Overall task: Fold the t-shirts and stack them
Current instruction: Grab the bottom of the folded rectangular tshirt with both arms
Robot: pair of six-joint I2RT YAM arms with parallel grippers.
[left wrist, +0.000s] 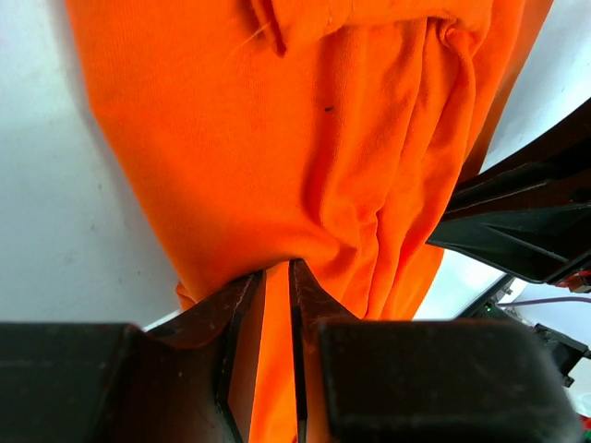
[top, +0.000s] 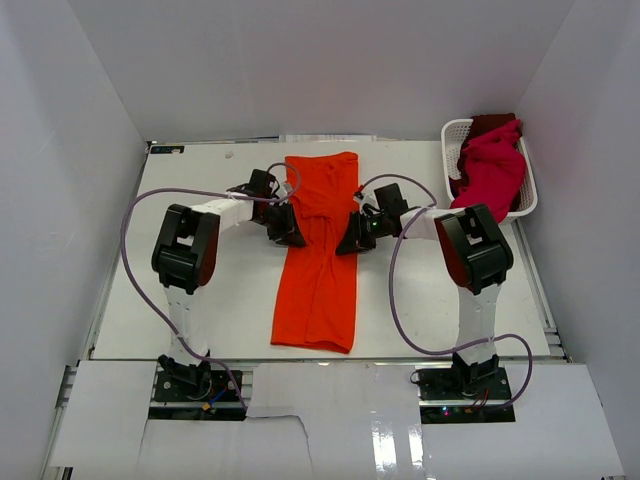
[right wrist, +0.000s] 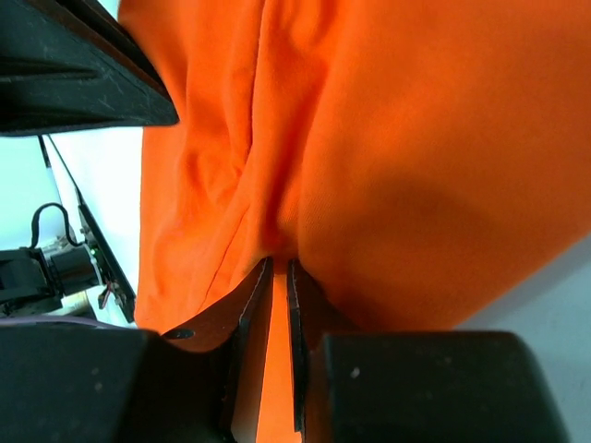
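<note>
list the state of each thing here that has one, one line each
orange t-shirt: folded into a long strip, lying on the table, wrinkled mid-length
left gripper: shut on the orange t-shirt's left edge
right gripper: shut on its right edge
basket: upright, holding two shirts
crimson t-shirt: crumpled in the basket, spilling over the rim
dark red t-shirt: unfolded, in the basket, behind the crimson one

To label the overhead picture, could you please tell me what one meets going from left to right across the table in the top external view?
left pincer → orange t-shirt → right pincer → white basket
</note>
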